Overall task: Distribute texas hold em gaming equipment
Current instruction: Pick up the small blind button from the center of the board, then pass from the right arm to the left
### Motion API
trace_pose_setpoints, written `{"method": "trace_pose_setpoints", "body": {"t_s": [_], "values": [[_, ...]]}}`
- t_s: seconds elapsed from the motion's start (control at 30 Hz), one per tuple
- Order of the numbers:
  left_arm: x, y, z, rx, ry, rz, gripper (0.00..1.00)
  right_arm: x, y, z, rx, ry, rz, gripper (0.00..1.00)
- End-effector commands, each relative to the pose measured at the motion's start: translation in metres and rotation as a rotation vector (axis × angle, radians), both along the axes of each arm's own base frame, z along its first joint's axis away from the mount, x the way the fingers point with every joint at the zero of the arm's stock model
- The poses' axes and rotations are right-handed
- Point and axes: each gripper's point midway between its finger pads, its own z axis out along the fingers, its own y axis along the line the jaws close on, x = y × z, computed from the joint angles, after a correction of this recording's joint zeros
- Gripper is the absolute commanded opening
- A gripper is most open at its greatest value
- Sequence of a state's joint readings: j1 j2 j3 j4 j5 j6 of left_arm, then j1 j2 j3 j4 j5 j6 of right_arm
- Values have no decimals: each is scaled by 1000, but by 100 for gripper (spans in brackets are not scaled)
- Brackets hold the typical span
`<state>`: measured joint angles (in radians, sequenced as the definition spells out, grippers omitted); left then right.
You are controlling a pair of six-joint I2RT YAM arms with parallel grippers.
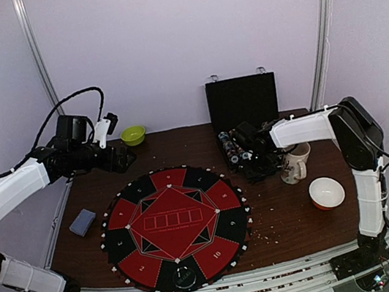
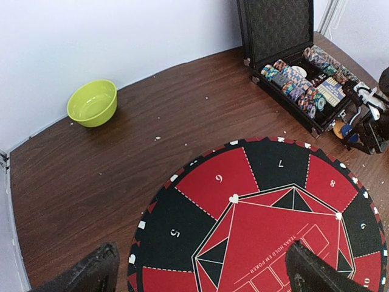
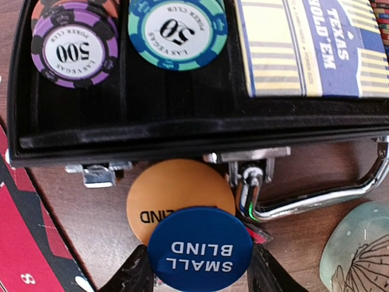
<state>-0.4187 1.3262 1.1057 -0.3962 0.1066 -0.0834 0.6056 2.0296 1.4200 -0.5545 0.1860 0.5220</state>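
The left arm is held high over the far left of the table, forearm pointed toward the green bowl. The left gripper is poised above the round red-and-black mat, its fingers spread wide with nothing between them. The right arm is stretched leftward from an upright elbow, and the right gripper is set low just in front of the open black case. Its fingers are half closed, and a blue disc (lettered "SMALL BLIND") is pinched at its two edges, overlapping an orange disc beside the case handle. Striped poker chips are seen inside the case, and a grey-blue sponge is laid left of the mat.
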Motion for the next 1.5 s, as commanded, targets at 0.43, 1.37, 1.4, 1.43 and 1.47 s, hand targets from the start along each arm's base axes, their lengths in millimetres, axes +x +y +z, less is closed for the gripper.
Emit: {"method": "trace_pose_setpoints", "body": {"t_s": [0.43, 1.37, 1.4, 1.43, 1.47], "values": [[4, -7, 21, -60, -40, -18, 98, -22, 26, 86, -38, -128, 171, 34], [-113, -78, 49, -658, 95, -563, 70, -129, 265, 212, 126, -666, 907, 34], [-116, -79, 50, -659, 86, -569, 70, -129, 267, 211, 120, -668, 913, 34], [-116, -81, 49, -657, 82, -565, 70, -130, 269, 211, 116, -670, 917, 34], [-115, -82, 46, -655, 83, -556, 70, -131, 271, 210, 112, -672, 921, 34]]}}
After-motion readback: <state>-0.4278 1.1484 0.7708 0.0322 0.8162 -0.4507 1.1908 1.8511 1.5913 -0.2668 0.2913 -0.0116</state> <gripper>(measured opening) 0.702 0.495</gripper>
